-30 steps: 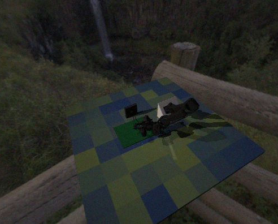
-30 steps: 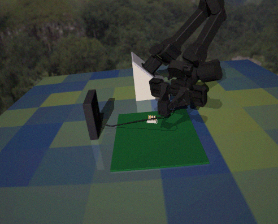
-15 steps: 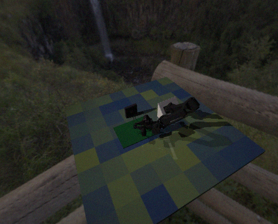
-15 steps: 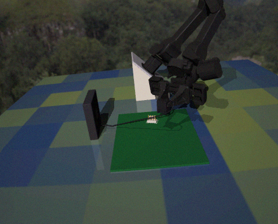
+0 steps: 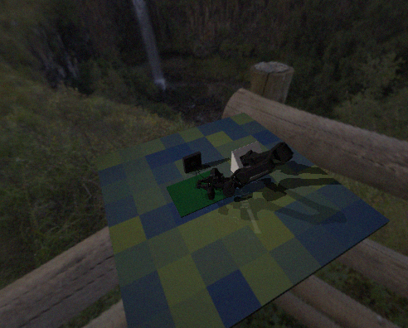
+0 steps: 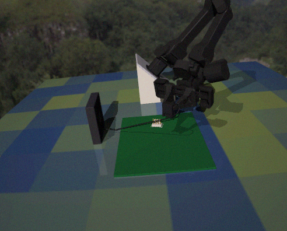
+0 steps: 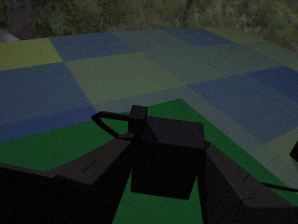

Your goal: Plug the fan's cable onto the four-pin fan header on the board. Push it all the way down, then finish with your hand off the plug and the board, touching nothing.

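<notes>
My gripper [image 5: 201,183] [image 6: 171,112] [image 7: 167,144] is shut on the dark plug [image 7: 167,162], which fills the space between the fingertips in the wrist view. The thin black cable [image 6: 135,125] [image 7: 106,116] loops out beside the plug and runs to the upright dark fan [image 5: 191,162] [image 6: 94,119]. The green board [image 5: 186,203] [image 6: 161,151] [image 7: 40,157] lies flat. The pale four-pin header [image 6: 157,125] shows its pins bare in the exterior view. The fingertips are above the board, right of the header and off it. The header is hidden in the top view and the wrist view.
A white slanted panel [image 5: 235,162] [image 6: 147,88] stands behind the board, close to the arm. The fan stands left of the board in the exterior view, with the cable stretched above the board between fan and gripper. The checkered table top [image 5: 225,244] [image 6: 62,181] carries everything.
</notes>
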